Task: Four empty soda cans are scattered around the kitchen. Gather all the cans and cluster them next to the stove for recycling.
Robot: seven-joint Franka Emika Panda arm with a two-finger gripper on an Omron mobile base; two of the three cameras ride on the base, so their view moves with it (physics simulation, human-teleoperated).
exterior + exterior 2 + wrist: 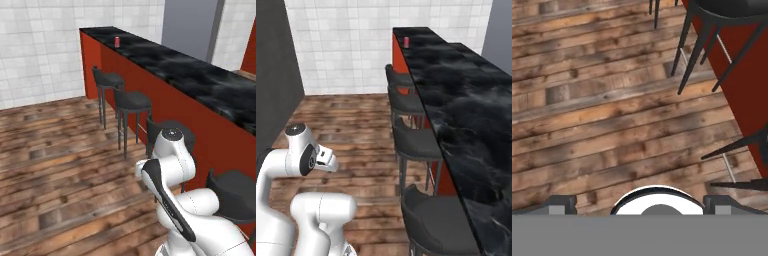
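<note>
While the arm [172, 165] sits folded low over the base, the largest thing ahead is the long bar counter [200, 80], its black marbled top running away toward the white tiled wall [40, 45] and its red front panel dropping to the wood floor [55, 165]. Along that red front stands a row of dark stools [132, 100], each tucked just beside the panel; in the right base view the same row [416, 142] lines the counter's left edge. A grey panel [190, 25] rises behind the counter on the far side. Near the far end of the counter top, close to its floor-side edge, stands one small red soda can [117, 41], upright as far as the small size lets me judge; in the right base view it shows as a tiny pink-red cylinder [406, 41], well apart from the robot. The gripper [639, 204] points down at bare floor planks beside a stool's dark legs [697, 45], its two finger tips [559, 204] spread wide at opposite sides of the hand view, with nothing between them
</note>
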